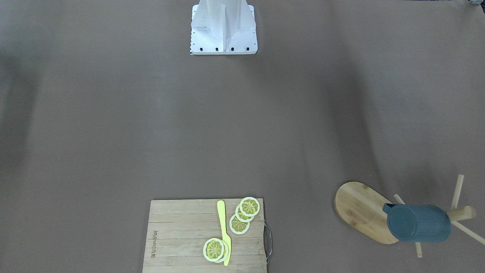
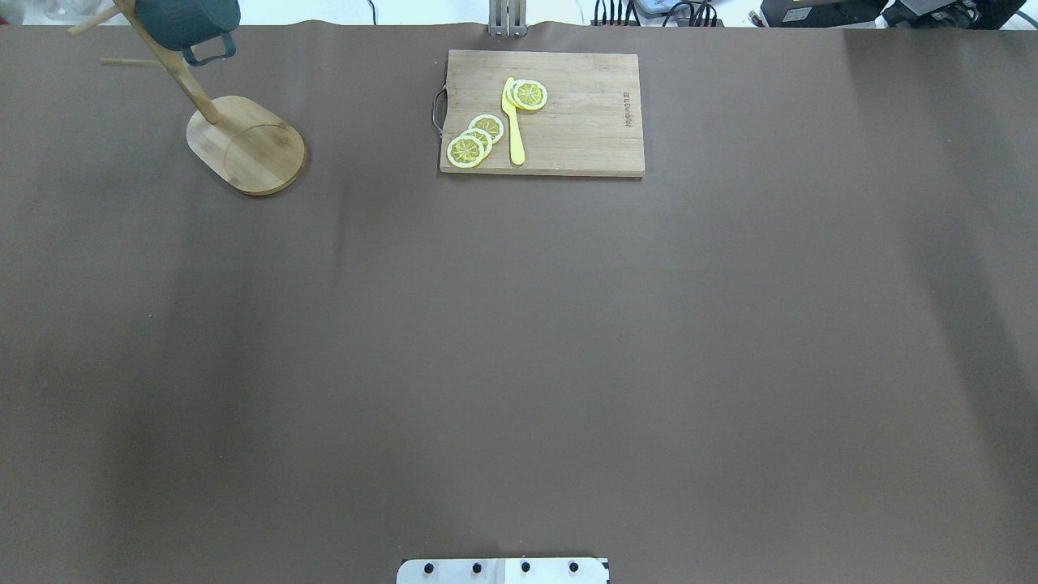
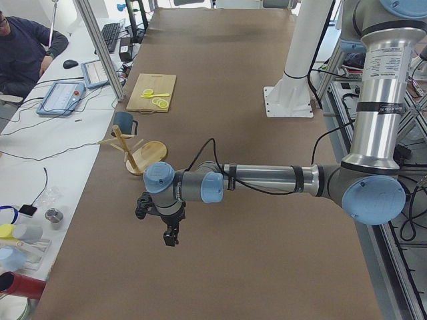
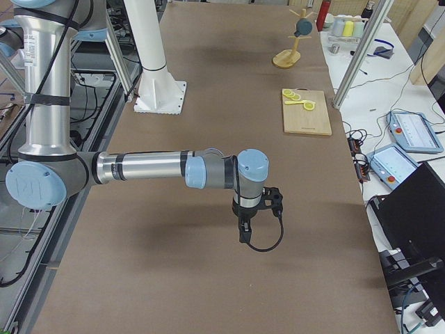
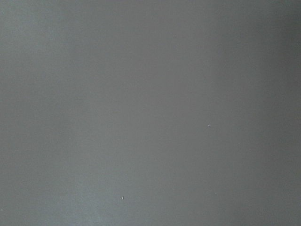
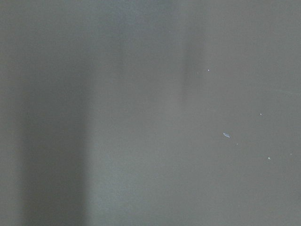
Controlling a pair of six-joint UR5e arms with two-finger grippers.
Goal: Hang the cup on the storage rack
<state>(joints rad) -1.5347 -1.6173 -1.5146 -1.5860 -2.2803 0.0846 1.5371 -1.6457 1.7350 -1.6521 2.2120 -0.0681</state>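
The dark blue-grey cup (image 1: 416,223) sits over a peg of the bamboo storage rack (image 1: 360,208), mouth tilted down. It also shows in the overhead view (image 2: 186,20) on the rack (image 2: 247,146) at the far left corner. My left gripper (image 3: 170,237) shows only in the exterior left view, above the bare table and well away from the rack (image 3: 147,150); I cannot tell if it is open or shut. My right gripper (image 4: 243,233) shows only in the exterior right view, far from the cup (image 4: 303,26); I cannot tell its state. Both wrist views show only the brown table cover.
A slatted cutting board (image 2: 584,122) with a metal handle lies at the far middle edge, holding lemon slices (image 2: 474,142) and a yellow knife (image 2: 512,122). The robot's white base (image 1: 223,30) stands at the near edge. An operator (image 3: 27,53) sits beside the table.
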